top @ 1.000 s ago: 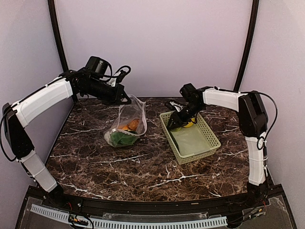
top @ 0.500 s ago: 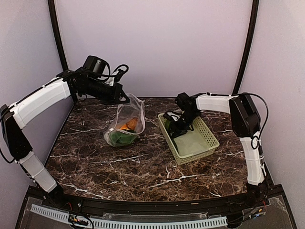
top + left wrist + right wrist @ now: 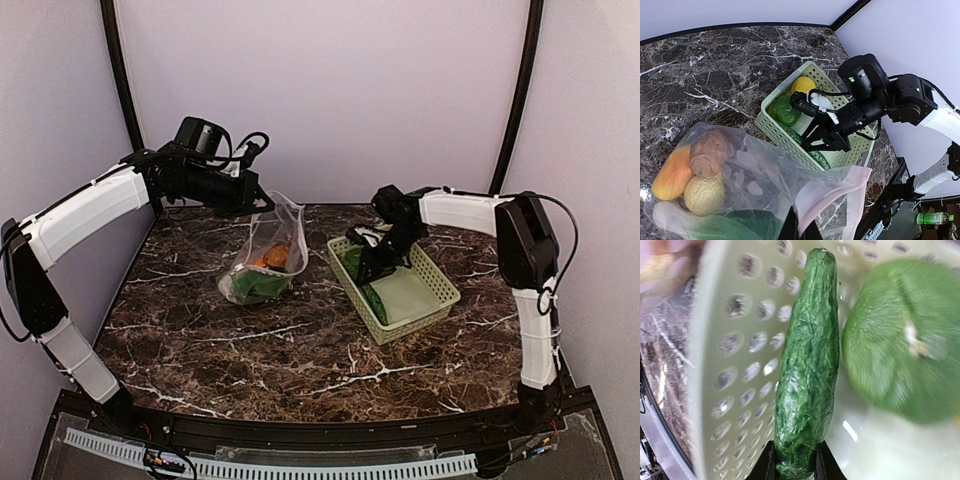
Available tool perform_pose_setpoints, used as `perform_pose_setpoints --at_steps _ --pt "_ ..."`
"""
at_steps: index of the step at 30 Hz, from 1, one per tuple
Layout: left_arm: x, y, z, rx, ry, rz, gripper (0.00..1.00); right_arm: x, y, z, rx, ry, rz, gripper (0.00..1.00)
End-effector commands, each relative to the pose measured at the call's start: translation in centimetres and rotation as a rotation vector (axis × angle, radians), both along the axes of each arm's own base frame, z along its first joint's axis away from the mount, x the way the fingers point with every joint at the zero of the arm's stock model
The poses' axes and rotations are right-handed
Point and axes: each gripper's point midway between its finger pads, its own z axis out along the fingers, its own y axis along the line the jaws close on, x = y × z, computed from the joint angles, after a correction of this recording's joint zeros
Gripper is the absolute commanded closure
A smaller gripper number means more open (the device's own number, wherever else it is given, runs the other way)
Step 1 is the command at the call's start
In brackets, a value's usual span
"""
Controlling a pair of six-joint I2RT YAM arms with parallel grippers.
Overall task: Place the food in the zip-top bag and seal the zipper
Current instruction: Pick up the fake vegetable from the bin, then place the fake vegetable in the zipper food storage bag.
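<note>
While the left gripper (image 3: 799, 228) is pinching the pink zipper (image 3: 840, 189) of the part-filled zip-top bag (image 3: 740, 167) with its jaws fully closed, the right gripper (image 3: 795, 461) is clamping the middle of the long wrinkled green vegetable (image 3: 807, 365) lying in the lattice basket (image 3: 735, 365), a light, stiff, likely slick toy better gripped mid-length.

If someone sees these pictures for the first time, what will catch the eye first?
The clear bag, holding several toy foods, hangs by its mouth from the left gripper, left of centre. To its right, the right gripper reaches into the green basket, its fingers hugging a long green piece.
</note>
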Motion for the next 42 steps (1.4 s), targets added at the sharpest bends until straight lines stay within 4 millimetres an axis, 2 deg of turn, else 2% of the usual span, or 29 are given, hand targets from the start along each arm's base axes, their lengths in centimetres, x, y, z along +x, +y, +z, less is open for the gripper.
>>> perform_pose_setpoints --at_steps 1,7,13,14,17,20,32,36,42 --pt "0.7 0.1 2.2 -0.063 -0.059 0.046 0.99 0.0 -1.0 8.0 0.111 -0.128 0.017 0.9" --pt "1.8 -0.2 2.3 -0.113 -0.08 0.095 0.99 0.1 -1.1 16.0 0.306 -0.218 0.053 0.95" --pt "2.9 -0.4 1.9 -0.184 -0.062 0.168 0.99 0.6 0.1 24.5 0.513 -0.472 0.147 0.99" --pt "3.0 -0.5 1.9 -0.196 -0.056 0.171 0.99 0.2 0.2 26.4 0.556 -0.519 0.16 0.99" --pt "3.5 -0.9 2.4 -0.245 -0.053 0.188 0.99 -0.7 0.6 30.3 0.688 -0.621 0.185 0.99" --pt "3.9 -1.0 2.5 -0.268 -0.048 0.206 0.99 -1.8 1.4 33.0 0.797 -0.644 0.223 0.99" --pt "4.8 -1.4 3.1 -0.335 -0.026 0.247 0.99 -1.5 6.8 35.4 1.006 -0.6 0.274 0.99" --pt "4.8 -1.4 3.3 -0.344 -0.022 0.25 0.99 -1.0 9.0 35.1 1.027 -0.577 0.278 0.99" --pt "4.6 -1.3 3.6 -0.35 -0.022 0.254 0.99 -0.1 11.3 34.1 1.04 -0.575 0.29 0.99"
